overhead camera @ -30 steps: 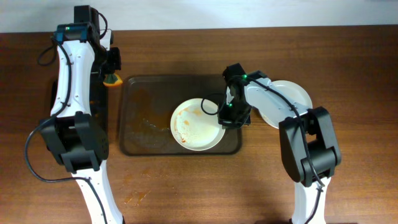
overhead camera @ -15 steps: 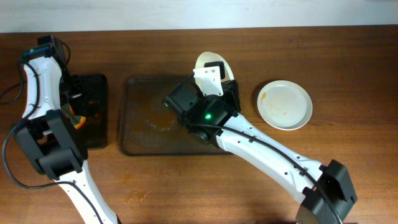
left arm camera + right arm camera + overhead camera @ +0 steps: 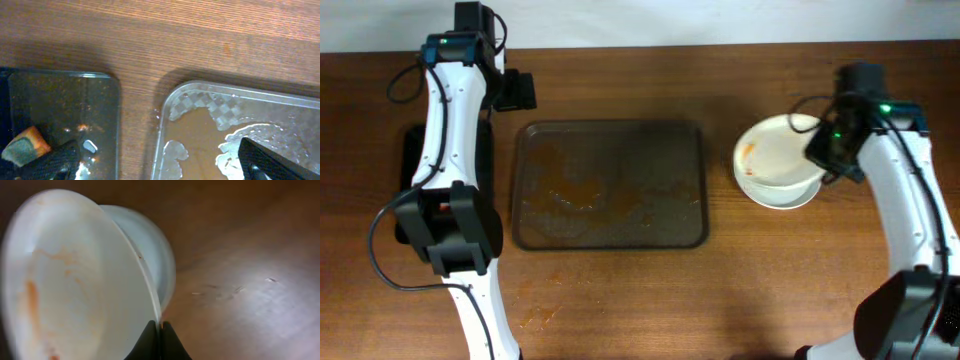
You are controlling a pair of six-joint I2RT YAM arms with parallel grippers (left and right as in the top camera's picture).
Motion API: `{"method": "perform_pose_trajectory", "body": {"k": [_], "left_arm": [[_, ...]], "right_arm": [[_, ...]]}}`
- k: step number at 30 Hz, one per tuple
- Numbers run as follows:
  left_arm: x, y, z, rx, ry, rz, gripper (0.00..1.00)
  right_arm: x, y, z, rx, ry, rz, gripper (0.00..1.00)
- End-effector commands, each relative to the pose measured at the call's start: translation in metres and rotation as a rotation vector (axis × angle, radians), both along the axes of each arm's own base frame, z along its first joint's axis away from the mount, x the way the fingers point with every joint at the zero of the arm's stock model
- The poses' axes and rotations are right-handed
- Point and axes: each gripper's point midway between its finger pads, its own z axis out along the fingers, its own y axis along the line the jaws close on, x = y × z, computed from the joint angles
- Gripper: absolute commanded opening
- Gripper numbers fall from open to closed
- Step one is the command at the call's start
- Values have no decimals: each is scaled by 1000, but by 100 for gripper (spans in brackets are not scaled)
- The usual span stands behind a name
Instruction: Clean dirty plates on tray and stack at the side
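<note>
The tray [image 3: 610, 225] lies mid-table, smeared with orange sauce and holding no plates. At the right, my right gripper [image 3: 828, 152] is shut on the rim of a dirty plate [image 3: 772, 158] with an orange streak. It holds that plate tilted over a second white plate [image 3: 798, 196] on the table. The right wrist view shows the held plate [image 3: 75, 280] at a slant in the shut gripper [image 3: 160, 330], the lower plate [image 3: 157, 260] behind it. My left gripper [image 3: 517, 90] hangs open and empty over the gap at the tray's [image 3: 240, 125] far left corner.
A black tray [image 3: 65, 110] sits left of the big tray, with an orange-and-grey sponge [image 3: 24, 145] in it. In the overhead view the left arm covers most of the black tray [image 3: 408, 160]. Bare wooden table surrounds the trays.
The right arm carried the plate from the tray's far edge to the right, above the other plate. The left gripper opened, left the sponge in the black tray and moved toward the big tray's corner.
</note>
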Motion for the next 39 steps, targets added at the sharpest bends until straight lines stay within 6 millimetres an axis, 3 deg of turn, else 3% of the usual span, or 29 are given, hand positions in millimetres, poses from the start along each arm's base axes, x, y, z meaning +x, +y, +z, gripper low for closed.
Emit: {"method": "perform_pose_trajectory", "body": {"k": [1, 3, 4, 5, 6, 8, 10, 12, 15, 16, 19, 23, 24, 26, 27, 29, 32, 35, 37, 39], "left_arm": [[3, -19, 12, -35, -31, -100, 99], [5, -23, 28, -56, -71, -109, 99], [6, -23, 49, -52, -119, -112, 99], [3, -23, 75, -41, -173, -130, 99], [-2, -24, 107, -34, -243, -134, 99], [-10, -23, 139, -29, -313, -134, 99], [-21, -23, 167, -24, -370, -135, 99], [-23, -23, 170, -23, -376, -135, 99], [-24, -23, 169, -24, -369, -135, 99], [-24, -23, 169, -24, -369, -135, 99], [-24, -23, 169, -24, -369, -135, 99], [-24, -23, 169, -24, -369, -135, 99], [-24, -23, 169, -24, -369, -135, 99], [-24, -23, 169, -24, -369, -135, 99], [-24, -23, 169, -24, -369, -135, 99], [-24, -23, 169, -24, -369, -135, 99], [-24, -23, 169, -24, -369, -135, 99], [-24, -23, 169, -24, -369, -135, 99], [-24, -23, 169, -24, -369, -135, 99], [-24, -23, 169, -24, -369, -135, 99]], "right_arm": [[-10, -18, -42, 68, 95, 4, 4], [-3, -3, -63, 118, 111, 75, 4], [-2, 5, -73, 124, 131, 94, 4], [-1, 17, -81, 147, 153, 120, 51], [-1, 22, -79, 164, 150, 129, 67], [-2, 22, -60, 163, 158, 132, 69], [-3, 21, -15, 144, 127, 161, 69], [-14, 28, 56, 114, 40, 229, 68], [-53, 57, 136, 77, -102, 330, 69], [-70, 71, 157, 88, -163, 359, 98], [-99, 87, 192, 84, -295, 419, 98], [-111, 81, 189, 59, -262, 404, 98], [-98, 73, 195, -8, -308, 409, 98], [-68, 76, 210, -131, -468, 578, 98], [-62, 76, 209, -156, -530, 593, 98], [-55, 83, 188, -230, -739, 661, 98], [-77, 93, 126, -259, -907, 706, 98], [-102, 89, 71, -329, -1099, 675, 98], [-112, 88, 41, -345, -1134, 667, 98], [-116, 86, 24, -357, -1145, 655, 98]]}}
